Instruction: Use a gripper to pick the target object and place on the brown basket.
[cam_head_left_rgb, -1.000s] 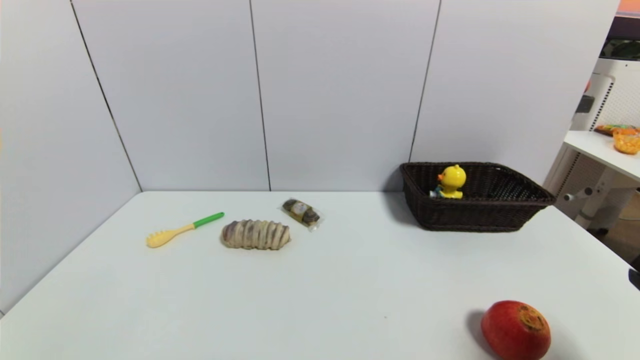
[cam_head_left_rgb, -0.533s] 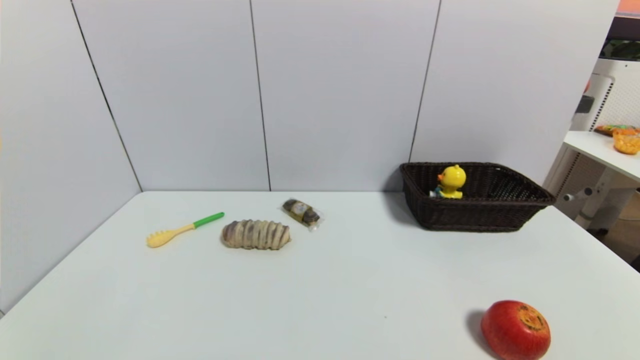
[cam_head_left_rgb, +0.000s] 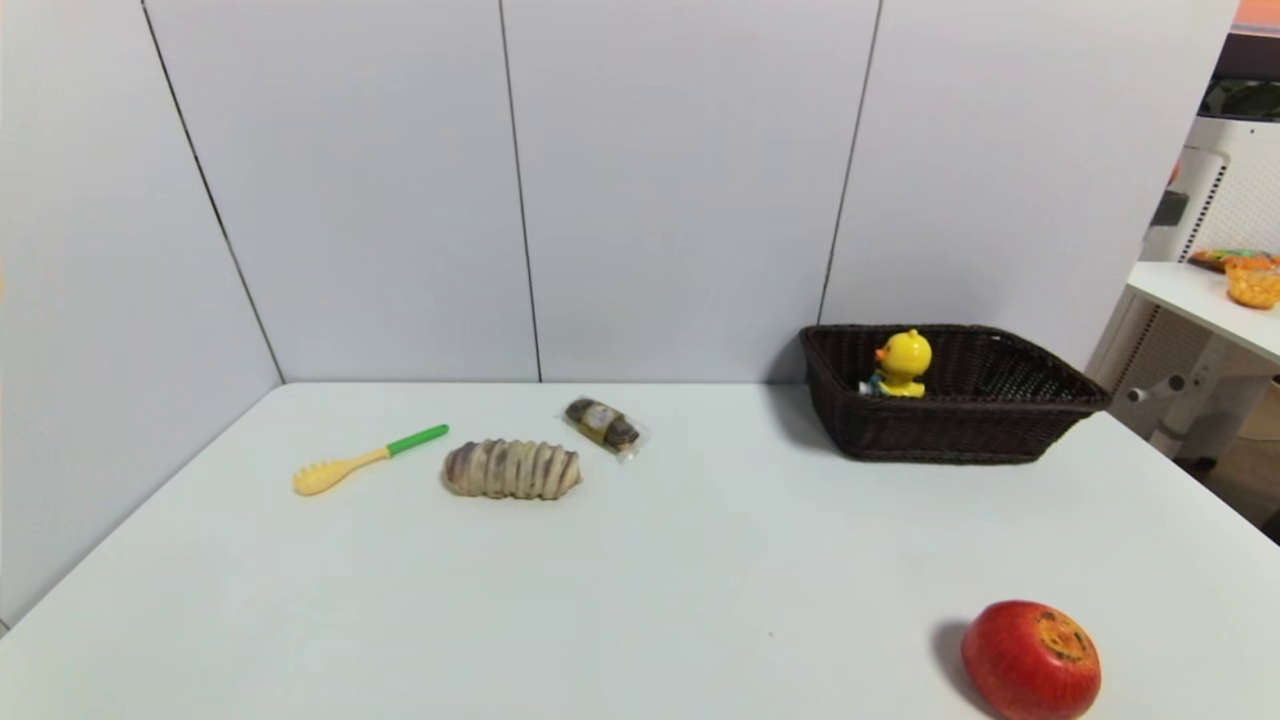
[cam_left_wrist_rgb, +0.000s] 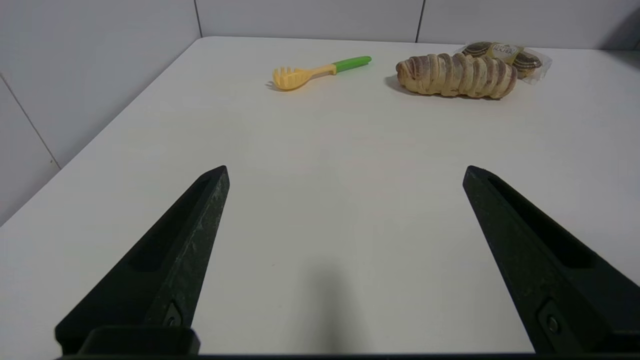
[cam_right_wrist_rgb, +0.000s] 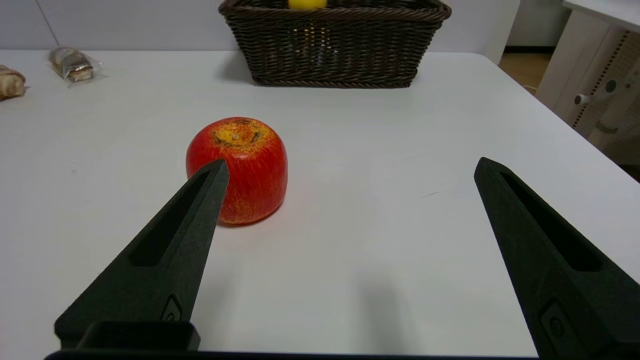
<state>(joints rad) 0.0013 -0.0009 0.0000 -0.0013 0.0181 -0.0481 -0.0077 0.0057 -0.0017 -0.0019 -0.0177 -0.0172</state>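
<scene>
The yellow toy duck (cam_head_left_rgb: 903, 362) sits upright inside the brown wicker basket (cam_head_left_rgb: 950, 425) at the back right of the table; its lower part is hidden by the basket wall. In the right wrist view only the duck's yellow top (cam_right_wrist_rgb: 307, 3) shows above the basket (cam_right_wrist_rgb: 335, 45). Neither gripper shows in the head view. My right gripper (cam_right_wrist_rgb: 351, 167) is open and empty, low over the table's front right, well short of the basket. My left gripper (cam_left_wrist_rgb: 346, 170) is open and empty over the table's front left.
A red apple (cam_head_left_rgb: 1031, 660) lies at the front right, beside my right gripper's finger (cam_right_wrist_rgb: 200, 210). A striped bread roll (cam_head_left_rgb: 511, 468), a wrapped snack (cam_head_left_rgb: 603, 424) and a yellow spoon with green handle (cam_head_left_rgb: 365, 459) lie at the middle left. A side table (cam_head_left_rgb: 1210, 300) stands beyond the right edge.
A dark bit of my right arm at the head view's right edge has slipped out of sight. Nothing on the table has moved.
</scene>
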